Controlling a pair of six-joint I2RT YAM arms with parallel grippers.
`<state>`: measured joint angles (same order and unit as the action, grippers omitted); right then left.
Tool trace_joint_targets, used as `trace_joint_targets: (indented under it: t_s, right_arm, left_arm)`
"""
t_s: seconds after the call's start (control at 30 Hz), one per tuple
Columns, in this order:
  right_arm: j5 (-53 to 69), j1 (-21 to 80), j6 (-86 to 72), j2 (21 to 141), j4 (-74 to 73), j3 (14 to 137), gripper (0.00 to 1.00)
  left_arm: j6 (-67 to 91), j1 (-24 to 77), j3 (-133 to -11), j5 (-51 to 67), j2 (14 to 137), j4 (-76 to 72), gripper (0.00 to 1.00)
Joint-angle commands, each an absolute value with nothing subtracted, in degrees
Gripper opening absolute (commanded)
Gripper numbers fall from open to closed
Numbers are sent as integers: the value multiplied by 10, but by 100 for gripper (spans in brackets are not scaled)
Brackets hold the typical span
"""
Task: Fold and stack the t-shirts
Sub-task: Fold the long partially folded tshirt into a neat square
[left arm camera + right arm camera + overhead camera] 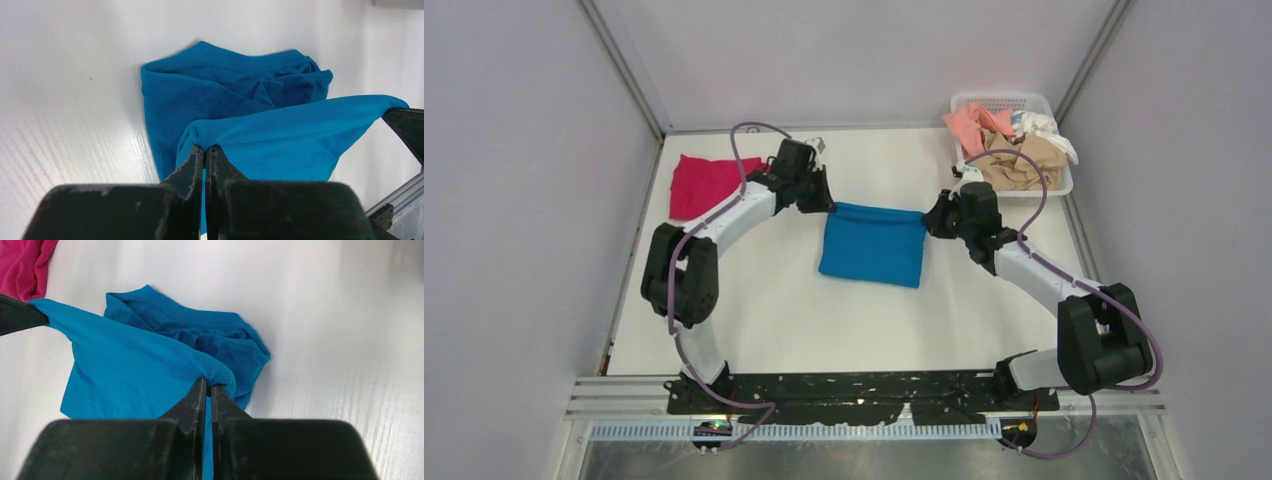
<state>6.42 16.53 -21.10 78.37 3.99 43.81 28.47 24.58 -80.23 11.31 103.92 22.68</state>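
A teal-blue t-shirt (873, 243) lies partly folded in the middle of the table. My left gripper (824, 203) is shut on its far left corner (210, 137). My right gripper (930, 220) is shut on its far right corner (215, 375). The two hold that edge stretched between them, lifted over the rest of the shirt (230, 85), which lies bunched on the table. A magenta-red t-shirt (706, 184) lies folded at the far left, and its edge shows in the right wrist view (22, 265).
A white basket (1058, 110) at the far right corner holds peach (976, 124), tan (1024, 160) and white (1042, 126) shirts. Grey walls close in the table on three sides. The arm bases sit at the near edge.
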Motion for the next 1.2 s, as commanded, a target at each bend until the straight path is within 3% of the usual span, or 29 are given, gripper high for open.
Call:
trace_joint_targets:
  t_s: [0.0,0.1,0.23,0.27,0.3,0.33,0.4,0.5,0.63,0.9,1.17]
  right_arm:
    - [26,151,-202,807,67,464,6]
    - [20,149,-214,830,89,468,9]
    - [16,146,-250,851,149,465,15]
    - [14,146,-252,857,164,464,18]
    - [12,146,-255,859,167,465,28]
    - [5,146,-255,864,166,471,34]
    - [2,145,-255,865,156,484,50]
    - [17,145,-253,849,159,488,100]
    - [99,145,-257,822,189,471,95]
    - [216,145,-302,853,247,441,95]
    - [259,145,-325,977,263,500,95]
  left_arm:
    - [274,234,-837,105,1058,218,0]
    - [281,233,-843,86,1068,221,0]
    - [280,231,-857,89,1088,214,15]
    - [278,230,-864,92,1094,214,23]
    - [278,230,-870,92,1097,215,29]
    - [278,230,-875,92,1098,217,48]
    - [278,230,-880,86,1092,220,73]
    - [275,230,-860,75,1057,205,85]
    - [279,229,-796,133,1002,135,99]
    - [314,252,-716,386,1014,33,100]
    - [329,271,-605,400,1030,3,100]
